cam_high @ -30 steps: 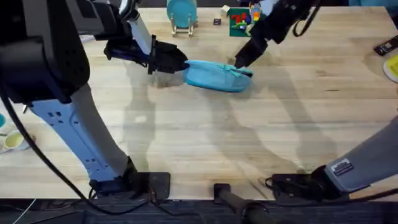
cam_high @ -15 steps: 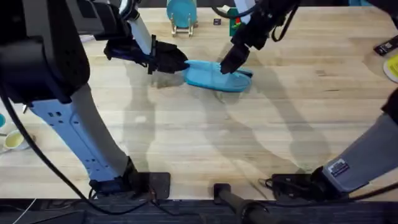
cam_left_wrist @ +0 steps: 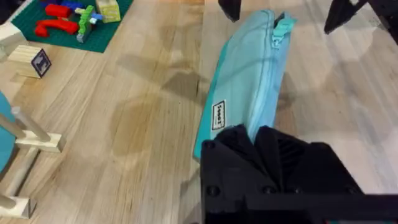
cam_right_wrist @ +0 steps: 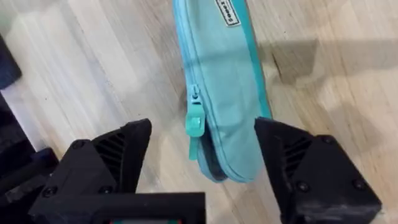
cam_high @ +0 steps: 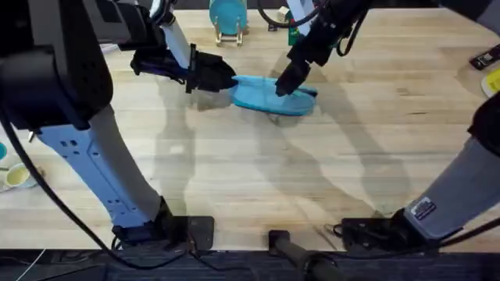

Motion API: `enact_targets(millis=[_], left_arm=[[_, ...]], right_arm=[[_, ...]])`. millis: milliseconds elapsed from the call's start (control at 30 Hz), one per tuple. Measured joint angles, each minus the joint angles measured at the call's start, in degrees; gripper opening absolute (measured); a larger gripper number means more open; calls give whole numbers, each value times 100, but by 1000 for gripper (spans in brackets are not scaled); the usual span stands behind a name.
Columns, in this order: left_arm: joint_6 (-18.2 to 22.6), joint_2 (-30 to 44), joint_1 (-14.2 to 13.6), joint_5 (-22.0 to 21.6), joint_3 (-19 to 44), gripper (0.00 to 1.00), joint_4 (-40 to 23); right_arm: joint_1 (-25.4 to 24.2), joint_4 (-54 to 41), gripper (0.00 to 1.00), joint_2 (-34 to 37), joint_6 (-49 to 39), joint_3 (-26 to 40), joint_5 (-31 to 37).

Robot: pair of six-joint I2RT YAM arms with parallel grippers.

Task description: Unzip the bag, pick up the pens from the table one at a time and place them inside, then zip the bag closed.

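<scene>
Bag (cam_high: 269, 95) held above the table (cam_high: 258, 179), zipper apparently shut, its teal pull tab (cam_right_wrist: 195, 125) directly between and just ahead of the wide-spread fingers of the right gripper (cam_right_wrist: 202, 163), which hovers above that end. The left gripper (cam_left_wrist: 258, 140) is clamped on the opposite end as an anchor. Risk: the small, floppy tab may slip aside as the fingers close, so they pinch fabric instead; a pull might then drag the bag from the left grip.
</scene>
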Motion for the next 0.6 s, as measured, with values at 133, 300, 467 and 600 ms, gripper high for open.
enact_targets(millis=[133,300,467,600], left_arm=[[0,0,0,-1,0,41,0],[0,0,0,0,0,41,-1],[0,0,0,-1,0,41,0],[0,0,0,-1,0,41,0]], right_arm=[[0,1,996,94,0,0,0],[0,26,994,242,1,0,0],[2,29,892,249,-5,0,-2],[20,30,666,249,-21,0,-4]])
